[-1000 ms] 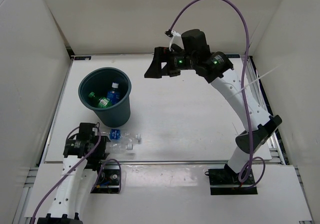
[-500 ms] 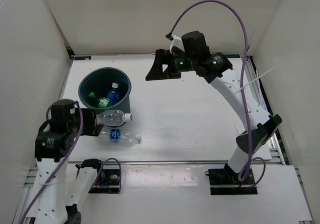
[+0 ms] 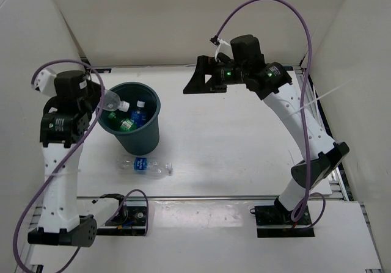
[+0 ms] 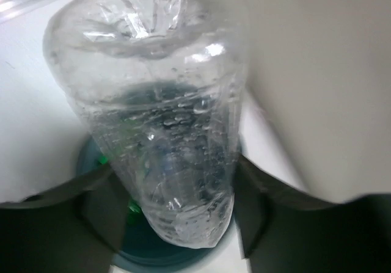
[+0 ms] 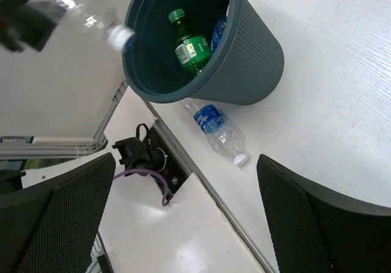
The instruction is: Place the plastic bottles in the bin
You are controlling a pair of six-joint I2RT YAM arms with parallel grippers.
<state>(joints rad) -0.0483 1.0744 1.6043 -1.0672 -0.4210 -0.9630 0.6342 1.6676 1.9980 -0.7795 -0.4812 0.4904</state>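
1 clear bottle lies on its side on the white bench, nearest the arm bases. Its blue label faces up, the print too small to read. Just behind it stands the bin, holding 1 green bottle with a green-and-yellow label and what seems to be 1 blue-labelled bottle beside it. Above the bin's left side the left jaws pinch a second clear bottle, tilted cap-down. Farther back, the right jaws hang spread wide with nothing between them, high over the bench. Plain white walls close the bench on 3 sides.
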